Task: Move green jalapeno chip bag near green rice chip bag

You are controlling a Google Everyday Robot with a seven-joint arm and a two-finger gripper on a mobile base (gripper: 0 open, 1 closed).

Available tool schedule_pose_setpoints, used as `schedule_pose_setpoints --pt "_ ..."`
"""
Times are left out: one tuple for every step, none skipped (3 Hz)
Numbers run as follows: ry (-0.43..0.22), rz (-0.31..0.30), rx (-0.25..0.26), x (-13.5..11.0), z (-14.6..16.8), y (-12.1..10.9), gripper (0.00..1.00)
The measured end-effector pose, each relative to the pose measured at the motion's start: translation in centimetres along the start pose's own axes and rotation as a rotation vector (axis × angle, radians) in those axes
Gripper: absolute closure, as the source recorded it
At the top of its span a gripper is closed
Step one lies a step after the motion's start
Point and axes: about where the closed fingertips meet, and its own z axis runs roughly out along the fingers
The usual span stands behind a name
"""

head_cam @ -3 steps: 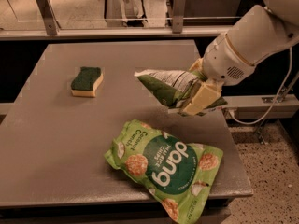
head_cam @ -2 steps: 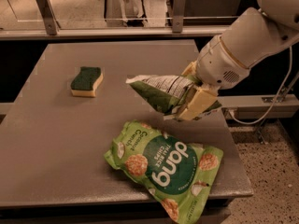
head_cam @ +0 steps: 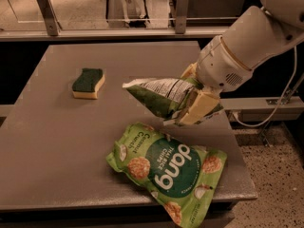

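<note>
The green jalapeno chip bag (head_cam: 159, 98) is a small dark green wrinkly bag with a white print panel. It hangs in the air above the table, tilted, its free end pointing left. My gripper (head_cam: 192, 106) is opening on the bag's right end, with a cream finger (head_cam: 199, 109) across its front. The green rice chip bag (head_cam: 166, 167), light green with "dang" in a dark circle, lies flat on the table's front right part, just below the held bag. Its lower corner hangs over the front edge.
A yellow sponge with a green top (head_cam: 88, 83) lies on the left middle of the grey table (head_cam: 52, 141). My white arm (head_cam: 247, 46) reaches in from the upper right. A rail with metal posts (head_cam: 47, 8) runs behind the table. The floor (head_cam: 270, 175) lies to the right.
My gripper has carried the jalapeno bag a little to the left and slightly down, closer to the rice chip bag. The sponge and the rice chip bag have not moved.
</note>
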Motion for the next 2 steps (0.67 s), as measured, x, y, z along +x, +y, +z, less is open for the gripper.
schedule_pose_setpoints --pt "0.001 -0.003 0.0 -0.15 0.04 0.05 0.36" --pt "0.001 -0.006 0.0 -0.31 0.09 0.09 0.12"
